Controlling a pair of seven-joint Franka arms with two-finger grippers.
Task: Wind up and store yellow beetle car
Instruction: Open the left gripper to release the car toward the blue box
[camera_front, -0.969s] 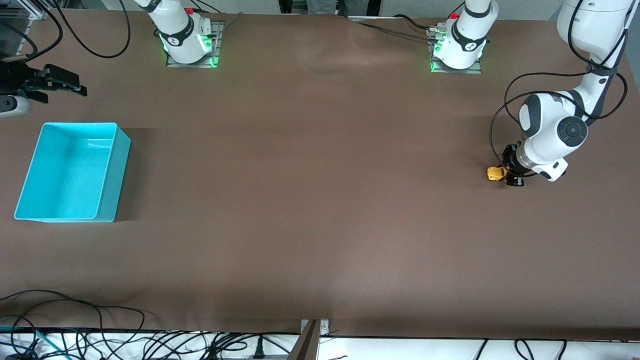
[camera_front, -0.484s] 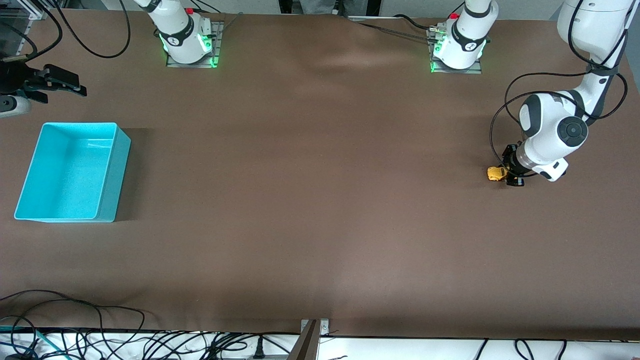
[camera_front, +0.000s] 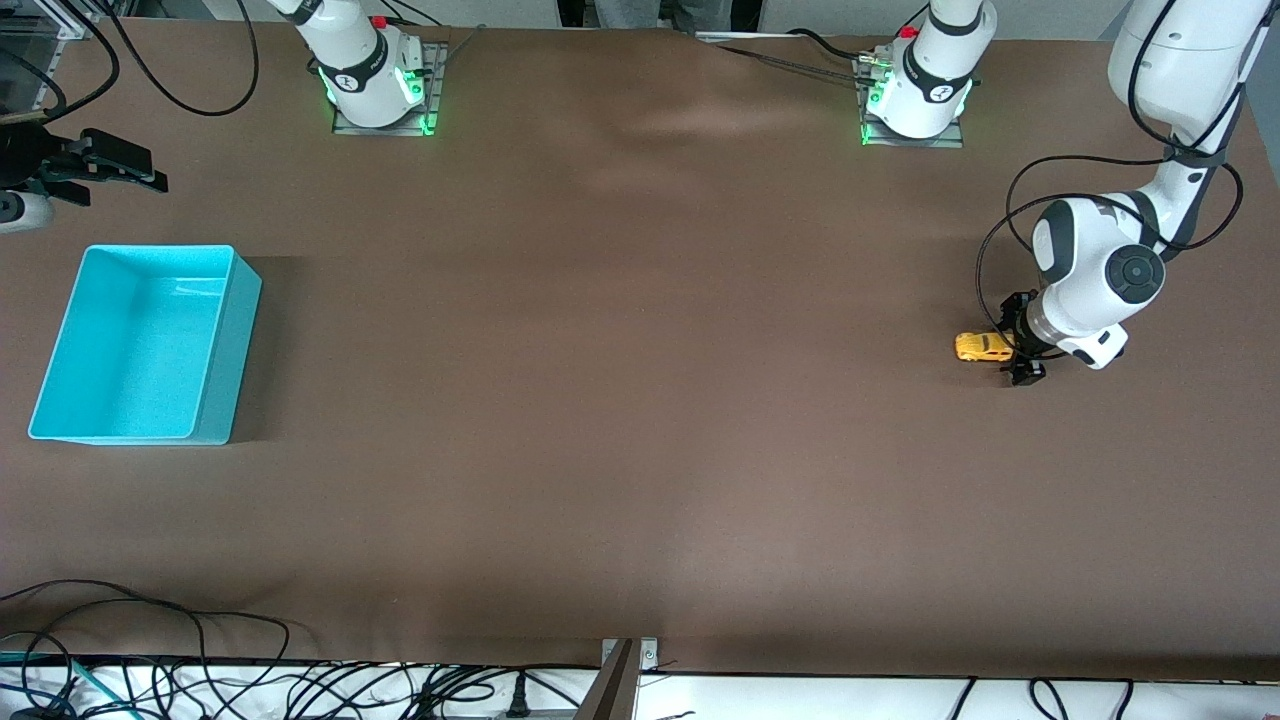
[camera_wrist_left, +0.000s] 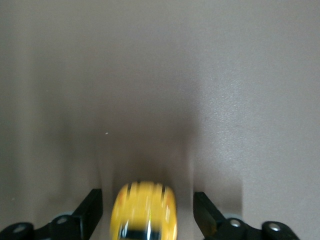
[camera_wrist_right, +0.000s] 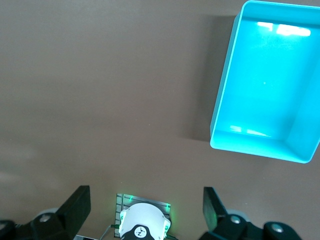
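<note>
The yellow beetle car (camera_front: 980, 346) stands on the brown table at the left arm's end, its wheels on the surface. My left gripper (camera_front: 1022, 338) is low at the car's tail, open, its fingers clear of the car on both sides. The left wrist view shows the yellow beetle car (camera_wrist_left: 144, 212) blurred between the spread fingers of the left gripper (camera_wrist_left: 147, 201), with table showing in both gaps. My right gripper (camera_front: 155, 172) waits open and empty above the table at the right arm's end; in the right wrist view the right gripper (camera_wrist_right: 145, 197) holds nothing.
A teal bin (camera_front: 215, 340) stands empty at the right arm's end, also seen as the teal bin (camera_wrist_right: 225, 100) in the right wrist view. The arm bases (camera_front: 375, 85) (camera_front: 915, 95) stand along the table's edge farthest from the front camera. Cables (camera_front: 200, 660) lie along the nearest edge.
My left gripper went from shut on the car to open. The car has rolled a short way toward the right arm's end. The right gripper has barely moved.
</note>
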